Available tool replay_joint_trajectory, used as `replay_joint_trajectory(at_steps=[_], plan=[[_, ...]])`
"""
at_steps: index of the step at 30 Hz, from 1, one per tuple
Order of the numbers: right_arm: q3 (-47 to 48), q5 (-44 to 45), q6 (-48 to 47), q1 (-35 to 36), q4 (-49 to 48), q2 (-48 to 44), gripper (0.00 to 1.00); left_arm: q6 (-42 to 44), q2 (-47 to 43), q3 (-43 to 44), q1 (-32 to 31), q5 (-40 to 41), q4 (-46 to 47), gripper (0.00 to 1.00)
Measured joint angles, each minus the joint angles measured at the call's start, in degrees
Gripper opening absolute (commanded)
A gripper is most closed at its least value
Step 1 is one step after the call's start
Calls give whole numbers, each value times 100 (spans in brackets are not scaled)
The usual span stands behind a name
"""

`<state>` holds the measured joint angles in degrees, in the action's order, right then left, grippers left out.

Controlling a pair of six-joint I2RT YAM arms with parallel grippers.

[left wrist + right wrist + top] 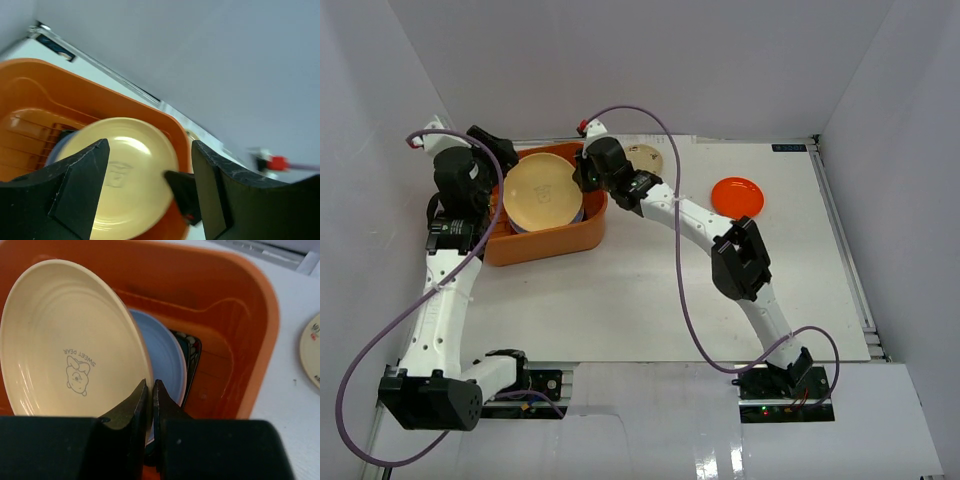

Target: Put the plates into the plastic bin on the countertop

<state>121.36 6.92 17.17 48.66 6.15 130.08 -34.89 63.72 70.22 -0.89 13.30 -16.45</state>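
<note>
The orange plastic bin (552,240) stands at the table's back left. My right gripper (582,172) is shut on the rim of the peach-yellow plate (542,194) and holds it tilted over the bin; it shows in the right wrist view (70,340) with a bear print. Under it lie a light blue plate (162,352) and a black floral square plate (192,347). My left gripper (492,145) is open and empty at the bin's back left rim (90,90). An orange-red plate (737,196) and a small tan plate (646,158) lie on the white countertop (650,300).
White walls enclose the table on three sides. A purple cable loops from each arm. The right arm stretches diagonally across the table's middle.
</note>
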Motion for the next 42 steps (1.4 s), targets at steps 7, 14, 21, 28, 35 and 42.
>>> replay_joint_trajectory(at_steps=[7,14,21,28,35,42], plan=[[9,175,-184,275,116,168,54,-63,129,24,-380,-887,15,77],[-2312,-31,-17,-323,-463,-1749,31,-494,446,31,-953,-1521,114,76],[-6096,-234,826,-2555,-1779,-4868,8,-953,1950,647,-2791,-1362,562,72],[-7971,-610,1480,-4343,-1947,-5613,21,-1836,3773,1222,-3639,-754,1266,68],[-8122,-1086,1770,-5130,-2044,-5657,27,-3198,5659,2173,-3685,92,1322,67],[-8122,-1558,1825,-5287,-2157,-5613,46,-4079,7152,3840,-3617,651,662,68]])
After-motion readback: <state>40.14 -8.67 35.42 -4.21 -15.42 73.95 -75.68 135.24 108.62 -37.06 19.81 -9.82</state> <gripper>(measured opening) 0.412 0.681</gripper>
